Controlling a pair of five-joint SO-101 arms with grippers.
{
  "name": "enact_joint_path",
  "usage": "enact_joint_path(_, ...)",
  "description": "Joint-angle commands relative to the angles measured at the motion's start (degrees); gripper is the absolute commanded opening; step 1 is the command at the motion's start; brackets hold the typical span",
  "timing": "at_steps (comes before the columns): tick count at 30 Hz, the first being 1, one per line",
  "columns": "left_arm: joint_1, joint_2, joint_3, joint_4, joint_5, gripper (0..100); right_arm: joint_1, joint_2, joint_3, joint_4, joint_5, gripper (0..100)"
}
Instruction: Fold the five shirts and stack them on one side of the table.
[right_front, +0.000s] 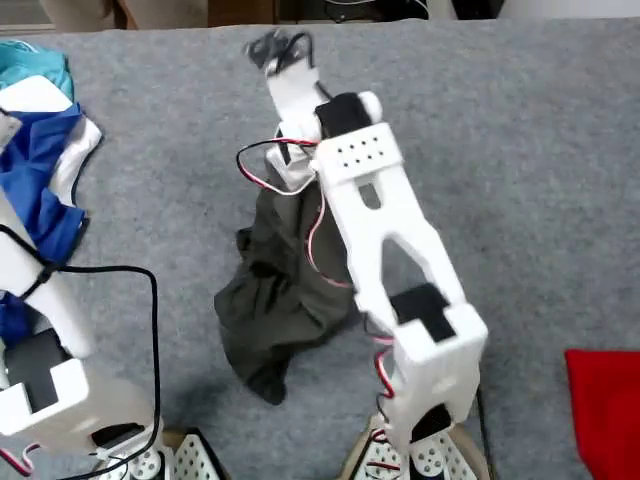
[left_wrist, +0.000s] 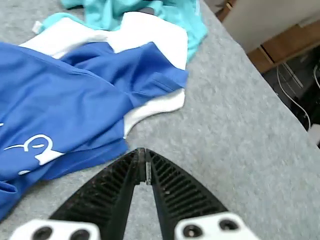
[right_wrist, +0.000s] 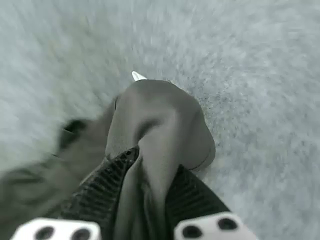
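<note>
My right gripper (right_wrist: 150, 162) is shut on a fold of the dark grey shirt (right_wrist: 160, 120), held up above the grey table. From above, that gripper (right_front: 278, 55) sits at the far middle. The rest of the dark grey shirt (right_front: 280, 300) trails in a crumpled heap under the arm. My left gripper (left_wrist: 145, 167) is shut with nothing in it, high over bare table beside the edge of a blue and white shirt (left_wrist: 65, 105). A teal shirt (left_wrist: 150, 12) lies beyond the blue one. Both shirts, blue (right_front: 40, 180) and teal (right_front: 35, 65), are bunched at the table's left edge.
A red shirt (right_front: 605, 410) lies at the near right edge. A black cable (right_front: 150, 300) loops from the left arm across the near left of the grey table (right_front: 520, 150). Open table stretches across the far right.
</note>
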Motion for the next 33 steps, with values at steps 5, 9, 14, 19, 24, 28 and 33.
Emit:
enact_joint_path(5, 4.0, -0.1, 0.1, -0.4, -0.5, 2, 8.6, 4.4, -3.0, -3.0, 20.2, 0.8)
enact_joint_path(9, 4.0, -0.1, 1.9, -0.5, -0.5, 2, 15.5, 4.4, -5.7, -3.0, 19.9, 10.3)
enact_joint_path(14, 4.0, -0.1, 6.2, -0.5, -4.9, 2, 22.5, 4.4, -5.8, -2.2, 20.4, 30.6)
enact_joint_path(19, 4.0, -0.2, 9.1, -0.4, -6.2, 2, 24.8, 4.3, -5.9, 4.4, 20.4, 41.7)
enact_joint_path(24, 3.8, -0.5, 10.7, -0.4, -7.0, 2, 22.1, 1.1, -9.5, 14.5, 20.4, 42.9)
enact_joint_path(28, 3.4, -0.7, 10.8, -0.1, -11.9, 2, 16.2, -4.9, -14.3, 20.4, 20.5, 42.9)
enact_joint_path(33, 1.2, -0.7, 10.7, 1.8, -15.6, 2, 7.7, -9.9, -11.4, 23.4, 22.9, 42.9)
